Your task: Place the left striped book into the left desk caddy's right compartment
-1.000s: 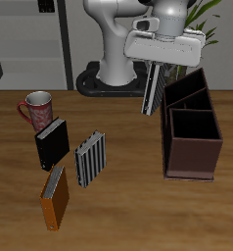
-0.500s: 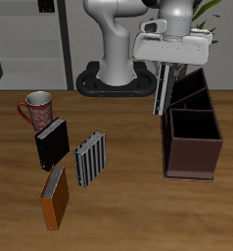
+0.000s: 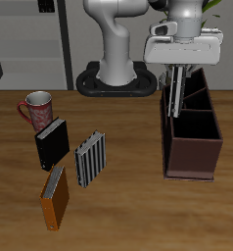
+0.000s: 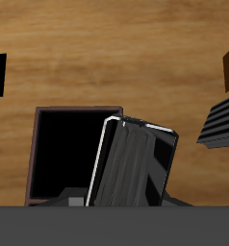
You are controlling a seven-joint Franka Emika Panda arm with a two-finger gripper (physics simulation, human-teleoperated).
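A: Status of end effector (image 3: 176, 71)?
B: Closed on left striped book (image 3: 174, 94), held on edge, long axis near vertical.

A: Relation to left desk caddy (image 3: 192, 157)?
B: Suspended above it, over side rim, not yet over right compartment (image 4: 66, 152). Further sideways move needed before descent; watch partition and rim.

— What sits on the wooden counter (image 3: 118, 216)?
— A red mug (image 3: 35, 108), a black book (image 3: 52, 143), a striped book (image 3: 90, 160), an orange book (image 3: 56, 195), and the maroon desk caddy (image 3: 192, 147).
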